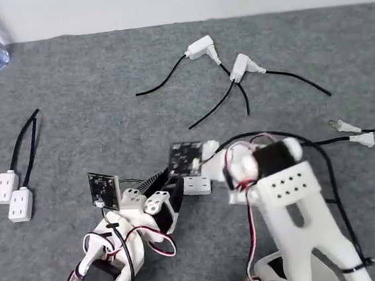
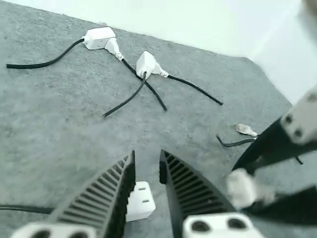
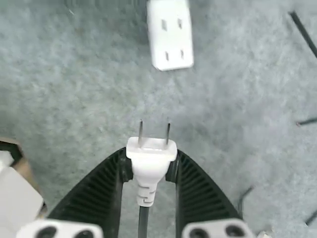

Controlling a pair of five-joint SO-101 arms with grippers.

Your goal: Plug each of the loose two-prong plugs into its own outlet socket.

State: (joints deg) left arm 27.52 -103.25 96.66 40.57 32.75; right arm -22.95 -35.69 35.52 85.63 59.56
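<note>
From above, the socket [image 1: 197,185] lies near the middle, half hidden between the two arms. In the left wrist view, the left gripper [image 2: 147,171] is narrowly parted and empty, one finger covering part of the socket. In the right wrist view, the right gripper [image 3: 148,166] clamps a plug [image 3: 150,156], its prongs pointing at the socket, not touching it.

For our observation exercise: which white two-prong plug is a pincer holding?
The white two-prong plug clamped in the right pincer; the other loose plugs lie on the grey carpet.
</note>
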